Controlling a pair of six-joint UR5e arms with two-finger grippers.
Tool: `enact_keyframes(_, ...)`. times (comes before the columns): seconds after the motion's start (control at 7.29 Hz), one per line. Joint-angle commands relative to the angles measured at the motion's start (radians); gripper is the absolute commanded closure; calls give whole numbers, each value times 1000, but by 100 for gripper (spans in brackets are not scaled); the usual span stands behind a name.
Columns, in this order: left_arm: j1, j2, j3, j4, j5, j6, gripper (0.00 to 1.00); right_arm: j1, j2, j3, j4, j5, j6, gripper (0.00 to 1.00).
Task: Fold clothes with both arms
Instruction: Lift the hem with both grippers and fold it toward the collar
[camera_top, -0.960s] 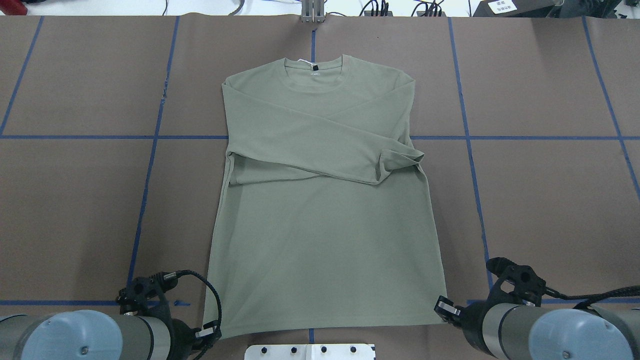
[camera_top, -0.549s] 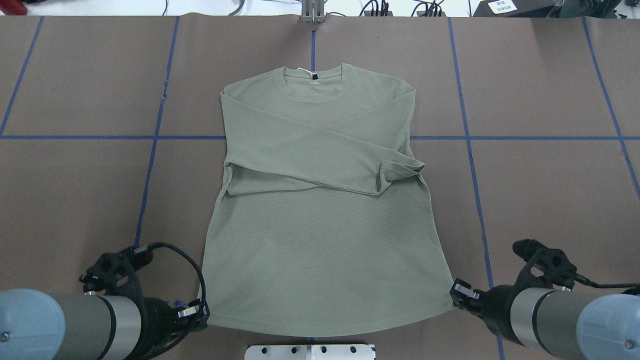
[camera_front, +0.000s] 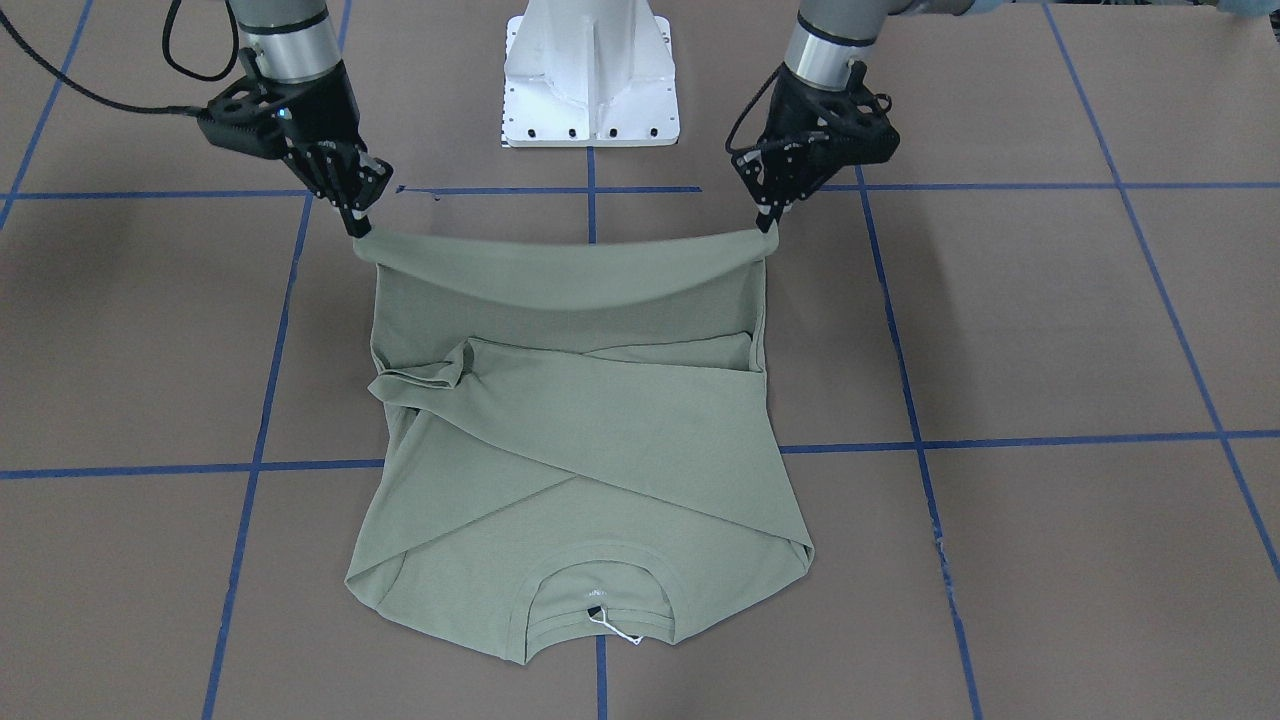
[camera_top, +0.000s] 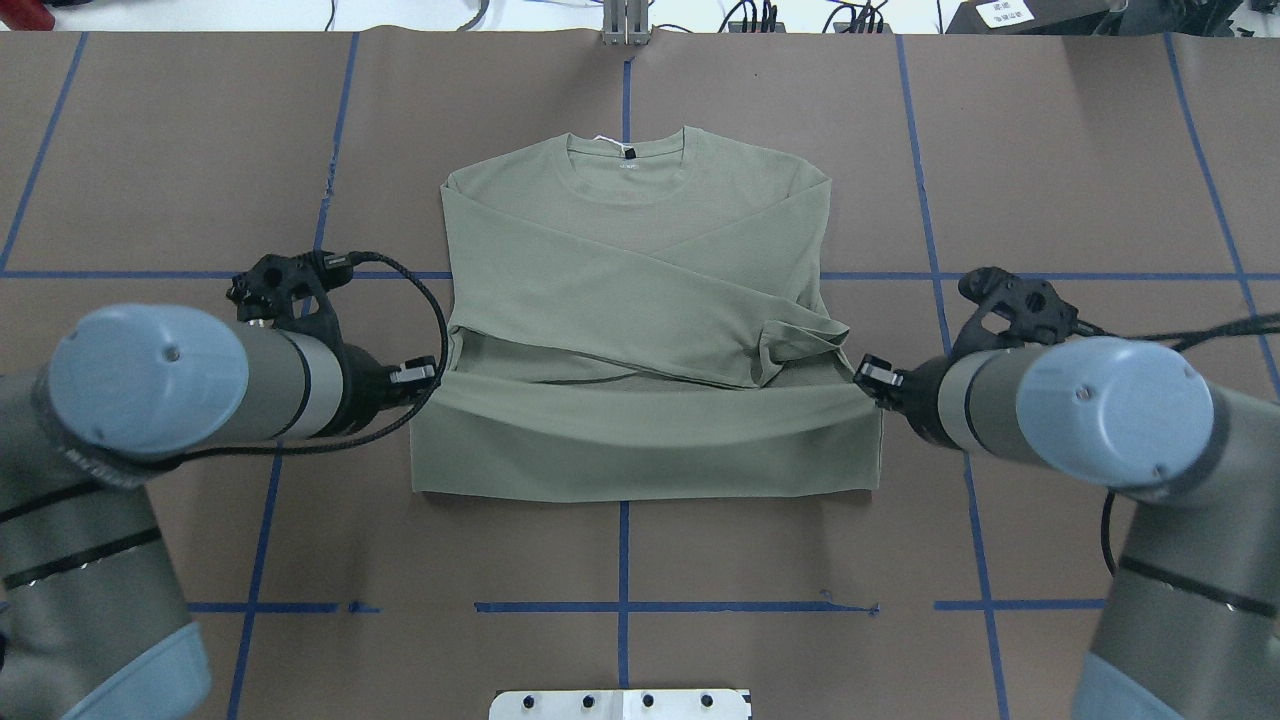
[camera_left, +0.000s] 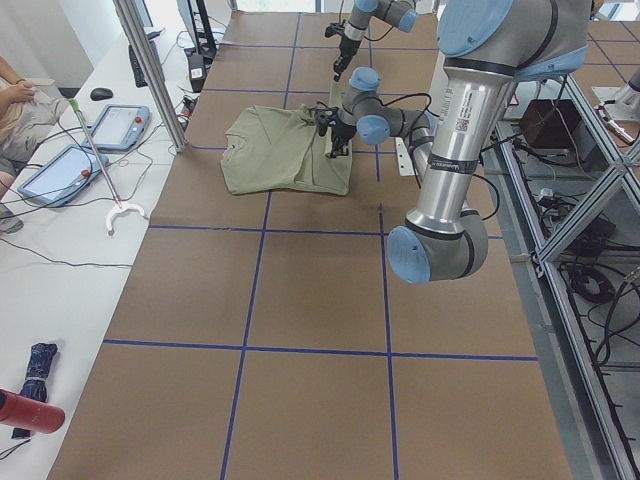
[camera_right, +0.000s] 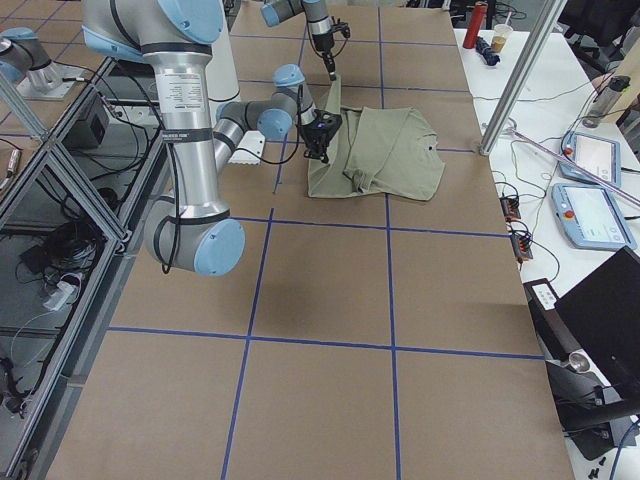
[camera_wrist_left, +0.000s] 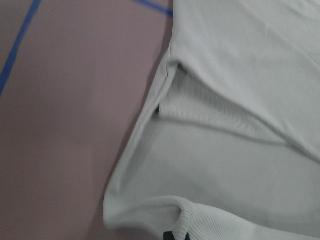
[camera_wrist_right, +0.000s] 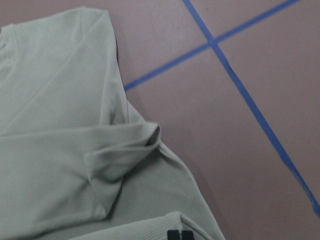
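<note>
The clothes are one sage-green long-sleeved shirt (camera_top: 640, 230) lying collar-far on the brown table, with both sleeves crossed over the chest. Its bottom hem is raised off the table and hangs in a sagging band (camera_front: 560, 270) between the two arms. My left gripper (camera_top: 436, 378) is shut on the hem's left corner, also seen in the front view (camera_front: 768, 226). My right gripper (camera_top: 862, 374) is shut on the hem's right corner (camera_front: 358, 230). Each wrist view shows ribbed hem cloth (camera_wrist_left: 220, 220) (camera_wrist_right: 150, 227) at the fingertips, above the flat shirt.
The white pedestal base (camera_front: 590, 70) stands at the near table edge between the arms. Blue tape lines (camera_top: 620, 606) grid the brown table cover. A metal post (camera_top: 625, 25) stands at the far edge. Tablets (camera_left: 60, 170) and a seated person (camera_left: 15, 100) are beyond the far side.
Both grippers have lifted the hem corners and carried them away from the base toward the collar. The shirt's lower part now doubles over itself, with its fold edge near mid-table.
</note>
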Motion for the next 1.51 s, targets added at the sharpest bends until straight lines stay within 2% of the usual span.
enact_keyframes(0.0,-156,-77,181,-93,2,158,100,215,203,-270,-4,95,-168,100)
enact_keyframes(0.14,-207,-91,280,-200,2,168,100,249,271,-379,2,95,-199,100)
enact_keyframes(0.41,-233,-218,490,-321,8,162,100,267,413,-591,17,87,-219,100)
enact_keyframes(0.69,-230,-249,636,-461,9,160,100,261,432,-749,182,86,-219,100)
enact_keyframes(0.96,-230,-263,744,-558,12,162,100,261,449,-801,214,84,-220,100)
enact_keyframes(1.1,-230,-263,763,-566,13,162,90,261,478,-841,214,86,-218,100)
enact_keyframes(1.23,-230,-265,763,-566,13,162,68,261,492,-855,215,86,-218,77)
enact_keyframes(1.37,-232,-263,758,-565,11,163,66,261,501,-854,215,84,-215,69)
